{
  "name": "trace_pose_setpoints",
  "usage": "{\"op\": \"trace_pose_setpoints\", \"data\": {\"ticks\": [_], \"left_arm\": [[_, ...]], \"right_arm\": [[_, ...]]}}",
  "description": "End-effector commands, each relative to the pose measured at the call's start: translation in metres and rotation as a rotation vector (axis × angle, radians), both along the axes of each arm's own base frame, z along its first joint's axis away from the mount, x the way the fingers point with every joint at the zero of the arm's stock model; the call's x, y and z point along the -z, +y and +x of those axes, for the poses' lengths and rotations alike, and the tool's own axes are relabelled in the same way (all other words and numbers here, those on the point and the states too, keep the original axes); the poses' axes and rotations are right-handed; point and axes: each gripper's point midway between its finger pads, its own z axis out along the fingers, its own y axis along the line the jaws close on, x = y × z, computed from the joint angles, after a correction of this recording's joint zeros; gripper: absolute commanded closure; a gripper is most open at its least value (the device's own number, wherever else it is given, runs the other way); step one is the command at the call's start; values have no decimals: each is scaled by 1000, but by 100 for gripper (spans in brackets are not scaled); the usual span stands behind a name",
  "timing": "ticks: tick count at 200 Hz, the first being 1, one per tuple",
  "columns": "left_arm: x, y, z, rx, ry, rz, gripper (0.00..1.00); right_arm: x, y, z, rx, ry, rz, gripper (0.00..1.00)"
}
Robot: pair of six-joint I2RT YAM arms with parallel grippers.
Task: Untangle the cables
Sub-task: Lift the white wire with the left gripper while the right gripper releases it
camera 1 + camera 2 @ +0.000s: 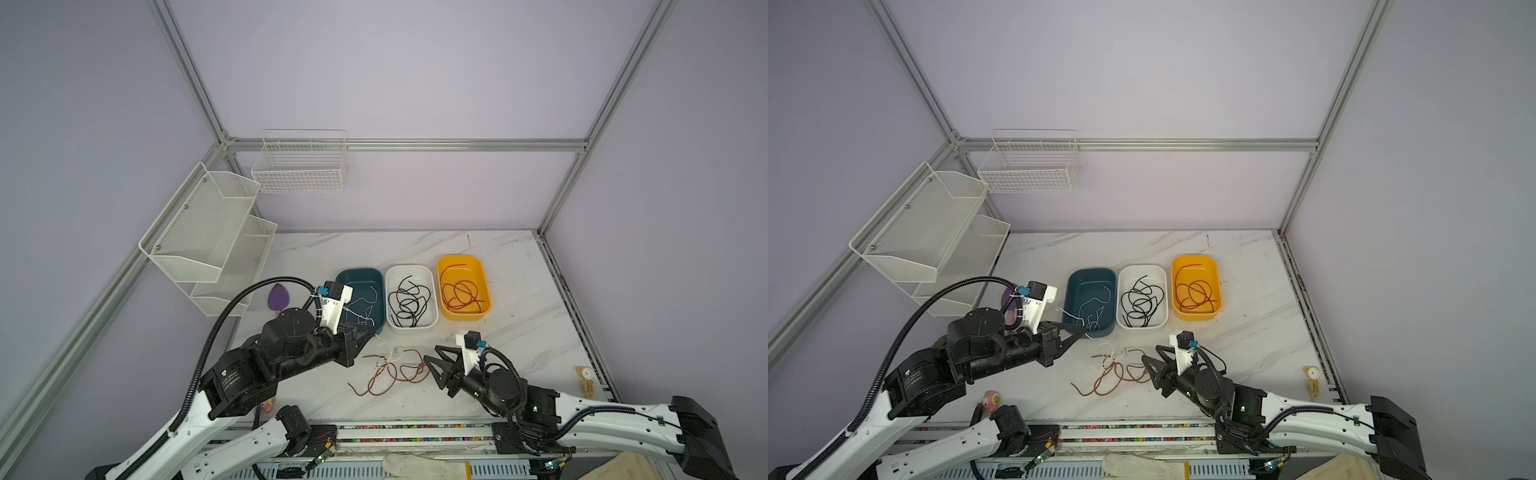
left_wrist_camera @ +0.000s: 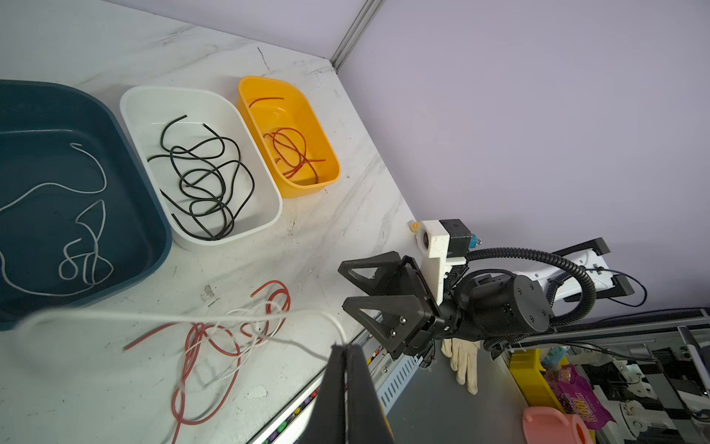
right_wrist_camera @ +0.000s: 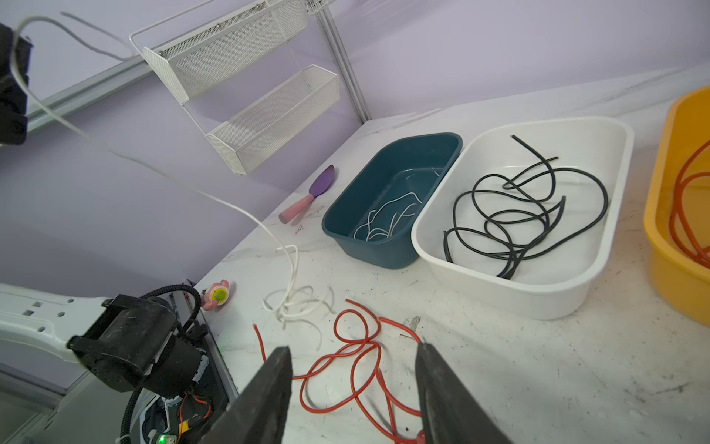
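Left claw, jaws together, is clamped on the white cable. It is raised off the worktop, at about 6 o'clock from the teal bin.

From the pinch the strand runs down slack to a knot of small white loops. These lie across the red cable, at 6 o'clock from the white bin.

Right claw, jaws apart and holding nothing, is held well above the worktop at 3 o'clock from the tangle. Red loops lie on the worktop below its tips.

Sorted so far: white strand in the teal bin, black in the white bin, red in the yellow bin.

Risks, as I judge them:
- Nothing pins the red cable. A further pull on the white would likely drag the red along or cinch the crossing loops tighter.
- The strand is very thin against the tips. A snag could strip it out of the pinch.
- If the right claw goes down and closes on the tangle, it may catch a white loop with the red and lock the two together.
- The trailing white end could sweep over the teal bin's rim and foul the strand inside.
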Motion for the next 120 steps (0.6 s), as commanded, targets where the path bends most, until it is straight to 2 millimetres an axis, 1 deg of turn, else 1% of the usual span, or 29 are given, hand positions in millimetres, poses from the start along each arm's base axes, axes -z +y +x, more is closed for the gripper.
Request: {"op": "trace_pose_setpoints", "data": {"ticks": [1, 26, 49, 59, 76, 93, 120], "left_arm": [[-65, 8, -5, 9, -142, -88, 100], [-89, 9, -8, 22, -177, -122, 100], [-105, 9, -11, 32, -196, -150, 100], [-108, 9, -12, 34, -199, -157, 100], [-108, 8, -13, 39, -194, -163, 100], [-107, 6, -13, 45, -186, -172, 100], [-107, 0, -14, 67, -173, -199, 100]], "right_arm": [[2, 4, -1, -19, -7, -6, 46], [8, 16, -4, -59, -15, -37, 44], [17, 32, -5, -95, -3, -78, 41], [18, 37, -6, -108, 8, -82, 40], [12, 43, -7, -119, 17, -41, 37], [4, 40, -1, -81, 13, 16, 34], [-5, 38, 4, -46, 9, 68, 33]]}}
